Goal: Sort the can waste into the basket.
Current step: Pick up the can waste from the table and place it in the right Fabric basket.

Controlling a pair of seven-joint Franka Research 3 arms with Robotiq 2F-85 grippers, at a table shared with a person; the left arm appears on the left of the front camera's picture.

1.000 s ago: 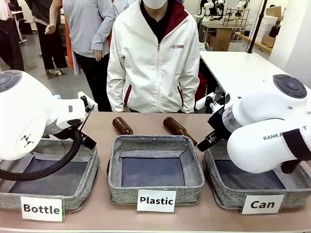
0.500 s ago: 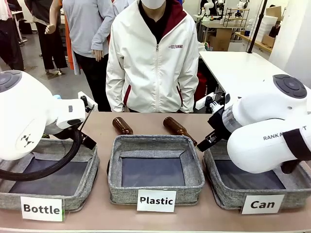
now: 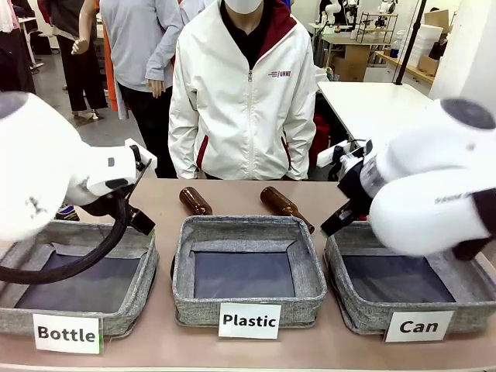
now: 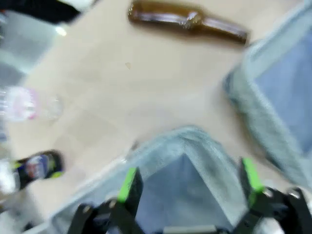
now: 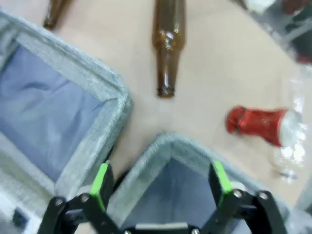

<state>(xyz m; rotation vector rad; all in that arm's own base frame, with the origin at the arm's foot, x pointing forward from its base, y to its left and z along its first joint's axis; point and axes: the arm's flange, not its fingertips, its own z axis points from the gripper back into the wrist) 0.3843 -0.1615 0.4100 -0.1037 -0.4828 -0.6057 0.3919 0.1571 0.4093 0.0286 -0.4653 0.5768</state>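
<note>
Now both grippers hang wide open over basket corners; two cans lie on the table behind

Firstly, one table (image 3: 232,195) carries everything, and one person (image 3: 244,93) in a white jacket stands at its far edge. Two white arms reach in: the left arm (image 3: 46,170) over the near-left part, the right arm (image 3: 434,186) over the near-right part.

Three grey baskets stand in one row along the near edge, just beside each other: the "Bottle" basket (image 3: 147,271) at the left, the "Plastic" basket (image 3: 248,225) in the middle, and the "Can" basket (image 3: 341,271) at the right, its dark base open to view.

The left gripper (image 4: 189,178) has its jaws wide apart and holds nothing; it is above a far corner of the "Bottle" basket. The right gripper (image 5: 161,178) is equally wide and holds nothing, above a far corner of the "Can" basket.

Two brown glass bottles (image 3: 195,201) lie on their sides behind the "Plastic" basket.

Two cans are on the bare table. The red can (image 5: 256,125) lies on its side past the "Can" basket's far corner. Its long axis is roughly square to the nearest brown bottle, and a blurred clear plastic bottle (image 5: 287,146) is at one end. The dark can (image 4: 39,165) is past the "Bottle" basket's corner, near another clear bottle (image 4: 29,105); the blur hides which way it points.

Between the far rims and the far edge runs an open strip of table.
</note>
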